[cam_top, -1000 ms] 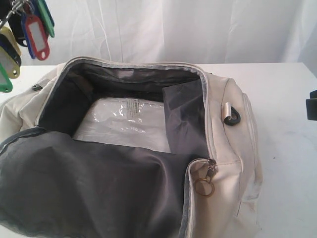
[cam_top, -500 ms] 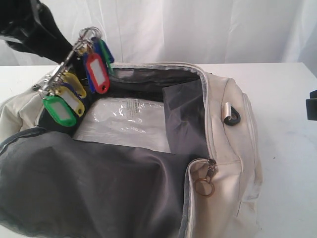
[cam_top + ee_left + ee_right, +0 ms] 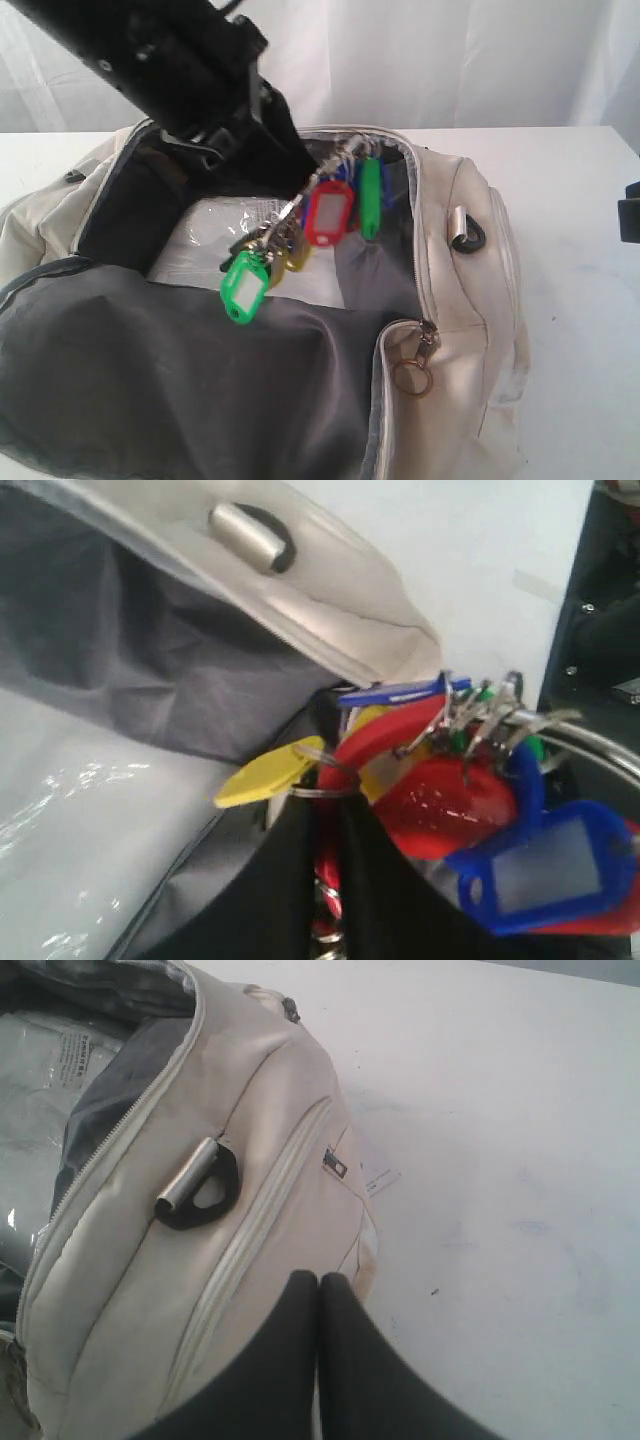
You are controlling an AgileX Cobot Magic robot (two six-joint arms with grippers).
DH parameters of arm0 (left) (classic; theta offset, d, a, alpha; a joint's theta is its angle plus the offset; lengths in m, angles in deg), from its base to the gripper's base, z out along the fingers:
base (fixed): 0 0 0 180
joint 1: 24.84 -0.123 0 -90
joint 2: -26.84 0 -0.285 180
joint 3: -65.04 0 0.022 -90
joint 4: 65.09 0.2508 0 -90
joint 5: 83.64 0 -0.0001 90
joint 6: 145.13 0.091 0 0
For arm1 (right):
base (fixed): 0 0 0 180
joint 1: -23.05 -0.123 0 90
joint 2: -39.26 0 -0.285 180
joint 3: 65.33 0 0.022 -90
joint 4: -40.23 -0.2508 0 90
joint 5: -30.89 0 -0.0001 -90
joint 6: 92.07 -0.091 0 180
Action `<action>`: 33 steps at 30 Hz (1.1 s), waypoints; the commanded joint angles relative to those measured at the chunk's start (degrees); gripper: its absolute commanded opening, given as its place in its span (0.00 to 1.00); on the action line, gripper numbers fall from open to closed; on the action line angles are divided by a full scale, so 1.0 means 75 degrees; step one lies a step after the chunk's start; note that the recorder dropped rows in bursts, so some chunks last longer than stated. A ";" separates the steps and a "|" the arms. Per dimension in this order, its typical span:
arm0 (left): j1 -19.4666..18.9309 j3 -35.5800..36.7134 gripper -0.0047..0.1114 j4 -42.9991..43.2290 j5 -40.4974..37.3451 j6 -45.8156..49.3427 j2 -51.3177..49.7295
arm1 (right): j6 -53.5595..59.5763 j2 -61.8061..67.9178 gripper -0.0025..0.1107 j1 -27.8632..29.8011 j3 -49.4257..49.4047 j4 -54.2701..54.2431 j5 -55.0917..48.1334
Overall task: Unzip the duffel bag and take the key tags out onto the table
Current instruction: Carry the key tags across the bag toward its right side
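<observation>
— Grip first: what has the left gripper (image 3: 326,825) got?

— It is pinched on the key tags (image 3: 326,214). Its fingers are nearly together at the metal ring, with red, blue, yellow and green tags fanned out around them.

— And the other one?

— The right gripper (image 3: 318,1290) has its fingers pressed together with nothing between them. It sits by the cream side of the duffel bag (image 3: 455,300), close to a black strap loop (image 3: 195,1195) with a metal bar. Whether it brushes the fabric is hard to tell from that angle.

— Where is the bunch in the exterior view?

— Near the centre, hanging in the air over the bag's open mouth, not on the table. The black arm (image 3: 170,60) carrying it comes in from 10 o'clock.

— Walk me outward from the front.

— Nearest, from 6 to 8 o'clock, the dark grey lining (image 3: 180,380) is flopped open. At 5 o'clock a brass ring zipper pull (image 3: 412,377) hangs at the end of the zip. Deeper in, just toward 9 o'clock of centre, a clear plastic packet (image 3: 230,250) lies inside the bag. Past the bag, the white table (image 3: 580,330) shows from 3 to 4 o'clock. A white curtain (image 3: 450,60) closes off the back from 12 to 1 o'clock.
</observation>
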 commanded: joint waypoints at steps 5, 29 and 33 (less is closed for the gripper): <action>0.1056 -0.0624 0.04 0.0132 0.0220 -0.0005 -0.0555 | 0.0051 0.0000 0.02 0.0003 0.0067 0.0068 0.0463; 0.2974 -0.5265 0.04 0.1888 0.0364 -0.1600 -0.4524 | -0.3121 -0.3424 0.02 0.0003 0.0908 0.3908 -0.1071; 0.2974 -0.6235 0.04 0.1888 0.0296 -0.1822 -0.5336 | -0.3121 -0.3424 0.02 0.0003 0.0908 0.3926 -0.1137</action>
